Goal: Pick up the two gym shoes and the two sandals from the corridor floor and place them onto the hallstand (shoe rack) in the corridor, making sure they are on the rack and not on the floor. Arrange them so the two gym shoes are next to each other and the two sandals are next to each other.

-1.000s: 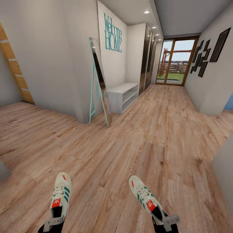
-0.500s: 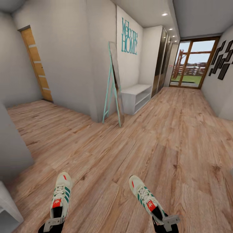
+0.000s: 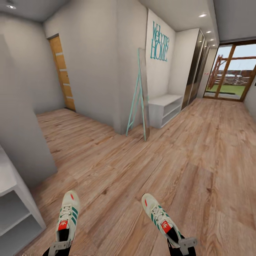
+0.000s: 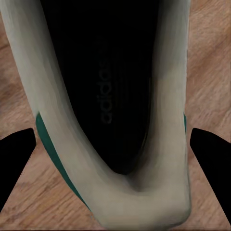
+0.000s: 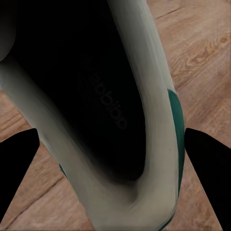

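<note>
Each of my grippers carries one cream-white gym shoe with green stripes above the wood-plank corridor floor. My left gripper is shut on the heel of the left gym shoe, whose dark opening sits between the fingers. On the other side, my right gripper is shut on the heel of the right gym shoe, seen close up. The pale hallstand with open shelves and a tall grey panel stands at the near left. The sandals are out of view.
Another white bench with open shelves stands against the far wall under a teal "Welcome HOME" sign. A teal-framed standing mirror leans at the wall corner. A wooden door is at the back left and a glass door at the corridor's end.
The whole picture has shifted right, so the camera has turned left. The hallstand has come into view at the lower left. Both shoes stay held in the same place.
</note>
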Robot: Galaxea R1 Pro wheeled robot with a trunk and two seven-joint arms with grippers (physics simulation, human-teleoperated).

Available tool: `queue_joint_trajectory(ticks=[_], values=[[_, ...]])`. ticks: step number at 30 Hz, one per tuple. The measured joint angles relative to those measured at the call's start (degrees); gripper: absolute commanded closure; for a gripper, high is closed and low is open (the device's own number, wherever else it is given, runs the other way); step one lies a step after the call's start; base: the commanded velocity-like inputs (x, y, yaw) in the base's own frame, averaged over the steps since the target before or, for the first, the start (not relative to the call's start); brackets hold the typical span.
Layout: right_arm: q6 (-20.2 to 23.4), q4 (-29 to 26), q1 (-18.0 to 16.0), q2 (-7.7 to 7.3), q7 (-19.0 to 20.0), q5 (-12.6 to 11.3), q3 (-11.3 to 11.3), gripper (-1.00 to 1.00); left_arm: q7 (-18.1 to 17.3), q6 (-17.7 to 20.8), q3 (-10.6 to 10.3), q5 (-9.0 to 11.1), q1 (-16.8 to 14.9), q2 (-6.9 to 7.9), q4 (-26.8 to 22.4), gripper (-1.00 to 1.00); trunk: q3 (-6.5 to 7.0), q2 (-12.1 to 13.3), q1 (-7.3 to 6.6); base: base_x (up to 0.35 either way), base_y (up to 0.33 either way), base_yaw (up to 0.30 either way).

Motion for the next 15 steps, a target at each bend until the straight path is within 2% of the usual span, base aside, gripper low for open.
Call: queue_joint_trajectory(ticks=[7,15], values=[[0.0,0.3,0.0,0.0,0.0,0.0,0.0,1.0,-0.11,-3.87,-0.01,-0.08,0.0,0.0,1.59,1.0,0.24,0.0,0.0,0.0,0.0,0.259],[0.0,0.3,0.0,0.0,0.0,0.0,0.0,1.0,-0.14,-4.21,0.0,-0.07,0.0,0.0,1.85,1.0,0.51,0.0,0.0,0.0,0.0,0.259]])
